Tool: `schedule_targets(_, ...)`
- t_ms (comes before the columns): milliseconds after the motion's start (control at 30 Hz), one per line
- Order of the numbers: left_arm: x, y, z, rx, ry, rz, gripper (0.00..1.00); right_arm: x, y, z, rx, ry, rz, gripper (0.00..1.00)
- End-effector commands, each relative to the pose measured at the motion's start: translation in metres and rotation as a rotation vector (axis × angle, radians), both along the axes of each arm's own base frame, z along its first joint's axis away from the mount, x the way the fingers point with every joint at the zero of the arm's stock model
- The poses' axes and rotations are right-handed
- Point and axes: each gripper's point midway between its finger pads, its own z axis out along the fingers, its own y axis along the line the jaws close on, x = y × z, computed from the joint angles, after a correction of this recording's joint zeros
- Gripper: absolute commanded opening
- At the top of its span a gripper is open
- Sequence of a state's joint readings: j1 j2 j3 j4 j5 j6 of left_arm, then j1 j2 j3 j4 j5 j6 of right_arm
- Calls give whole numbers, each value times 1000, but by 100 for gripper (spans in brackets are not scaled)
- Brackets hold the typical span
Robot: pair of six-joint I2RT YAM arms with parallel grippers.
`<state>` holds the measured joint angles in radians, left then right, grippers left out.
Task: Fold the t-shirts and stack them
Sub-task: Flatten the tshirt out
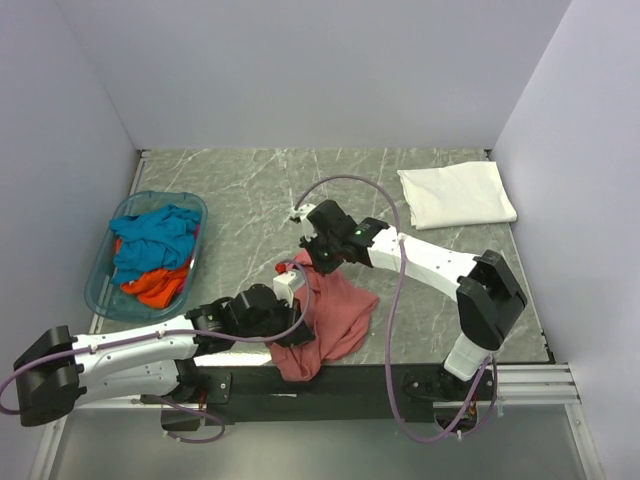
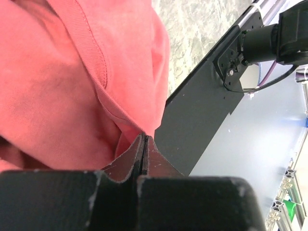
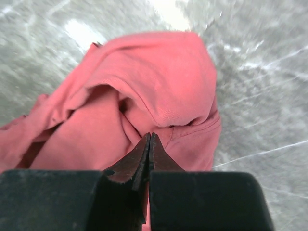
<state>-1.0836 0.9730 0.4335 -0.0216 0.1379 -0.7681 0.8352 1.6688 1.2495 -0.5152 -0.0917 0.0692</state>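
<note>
Grip on crumpled dusty-red cloth t-shirt (image 1: 338,318) at lower centre: left gripper (image 2: 144,139) and right gripper (image 3: 149,138) both pinch its fabric, likely to spread it.

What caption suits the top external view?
Left end effector and right end effector grip the dusty-red t-shirt; white t-shirt folded far right, teal-blue t-shirt and orange t-shirt in basket.

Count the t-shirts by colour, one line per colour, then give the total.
dusty-red t-shirt: 1
white t-shirt: 1
teal-blue t-shirt: 1
orange t-shirt: 1
Total: 4
</note>
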Motion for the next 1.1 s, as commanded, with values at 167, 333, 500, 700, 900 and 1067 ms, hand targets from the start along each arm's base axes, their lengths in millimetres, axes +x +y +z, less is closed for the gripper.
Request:
schedule_targets(167, 4, 0, 41, -76, -92, -2, 1, 5, 13, 66, 95, -97, 98, 0)
schedule_targets(333, -4, 1, 31, -87, -62, -28, 1, -9, 8, 27, 12, 20, 135, 43)
schedule_targets(500, -5, 0, 28, -101, -49, -29, 1, -13, 1, 7, -36, 44, 112, 64)
schedule_targets(700, -5, 0, 27, -94, -51, -29, 0, -17, -1, -18, -122, 53, 99, 62)
schedule_targets(900, -5, 2, 24, -91, -51, -23, 0, -13, -12, -39, -243, 30, 69, 58)
schedule_targets(1067, -3, -1, 25, -99, -64, -26, 0, -6, -17, -41, -280, 0, 46, 43)
